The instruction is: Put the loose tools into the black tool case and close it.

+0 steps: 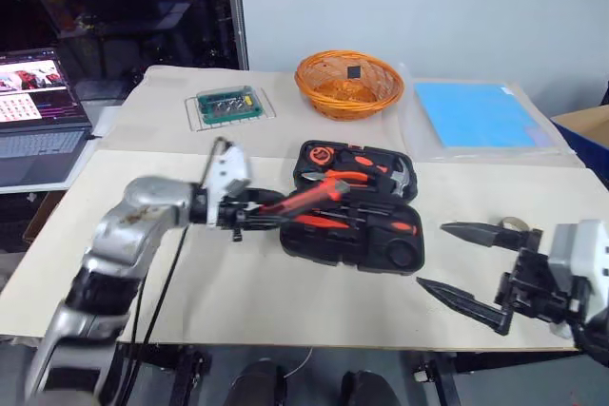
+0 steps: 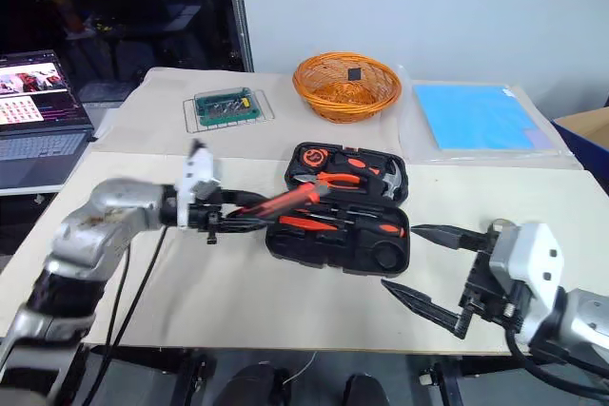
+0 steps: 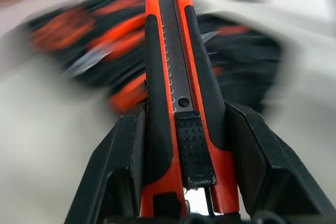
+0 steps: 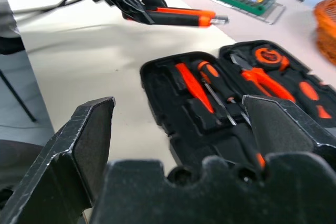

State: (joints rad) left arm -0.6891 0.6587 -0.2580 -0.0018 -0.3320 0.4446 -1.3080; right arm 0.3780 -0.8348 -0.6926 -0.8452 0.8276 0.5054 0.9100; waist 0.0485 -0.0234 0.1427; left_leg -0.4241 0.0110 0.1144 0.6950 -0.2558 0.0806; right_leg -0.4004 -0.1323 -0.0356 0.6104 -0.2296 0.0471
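Note:
The black tool case (image 1: 404, 256) lies open mid-table, with its near half towards me. An orange-and-black utility knife (image 1: 310, 195) sticks out level from my left gripper (image 1: 259, 212), which is shut on its rear end. The knife's tip hangs over the case's left part. In the left wrist view the knife (image 3: 168, 77) runs straight out between the two fingers (image 3: 118, 171). Two screwdrivers (image 4: 195, 86) rest in the near half. My right gripper (image 1: 431, 256) is open and empty, right of the case. A small greyish roll (image 1: 515, 223) peeks out behind it.
Pliers, a hammer and a tape measure sit in the case's far half (image 1: 354, 166). An orange wicker basket (image 1: 348, 83), a small green box (image 1: 228, 105) and a blue sheet (image 1: 476, 113) lie at the back. A laptop (image 1: 33, 111) stands off to the left.

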